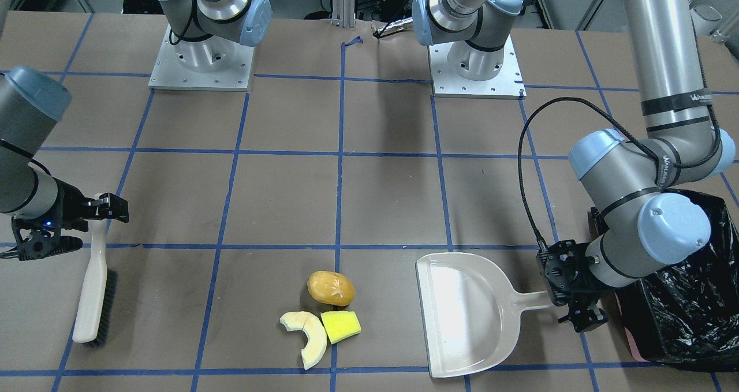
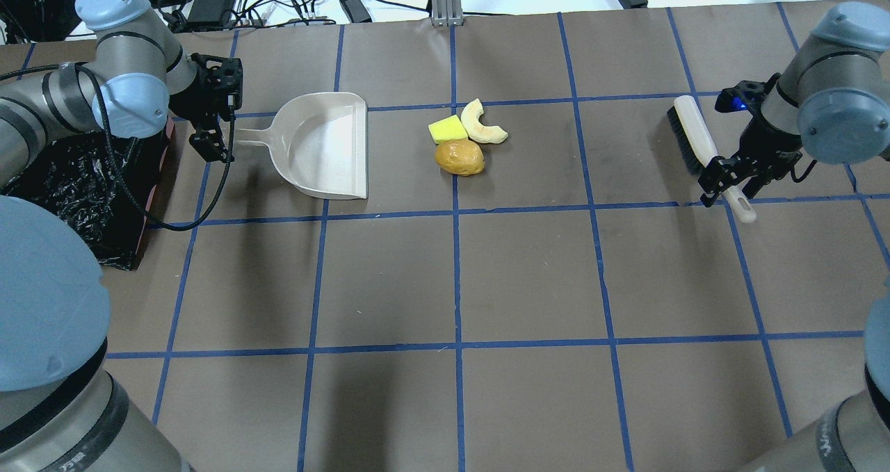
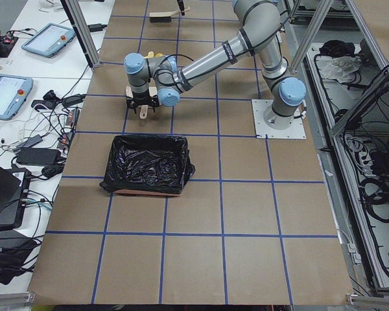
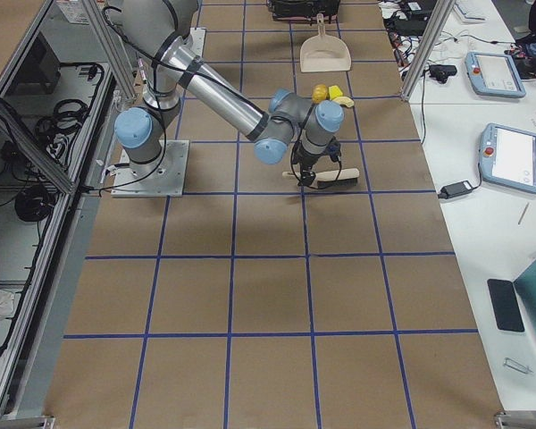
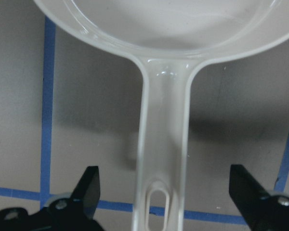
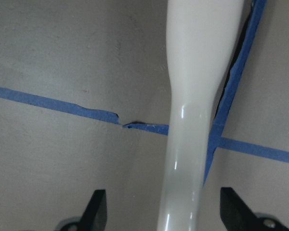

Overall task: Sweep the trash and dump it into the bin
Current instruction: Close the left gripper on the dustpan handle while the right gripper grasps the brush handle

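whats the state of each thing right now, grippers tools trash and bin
dustpan: flat on the table, empty
brush: lying on the table
trash: three pieces bunched on the table, unswept
bin: open top, black liner, no trash seen inside
left gripper: open, straddling the dustpan handle, not touching it
right gripper: open, straddling the brush handle

Overhead view: black-plastic-lined rectangular bin far left; beige plastic dustpan upper left; three food-like trash pieces upper centre; white-handled black-bristle brush upper right.
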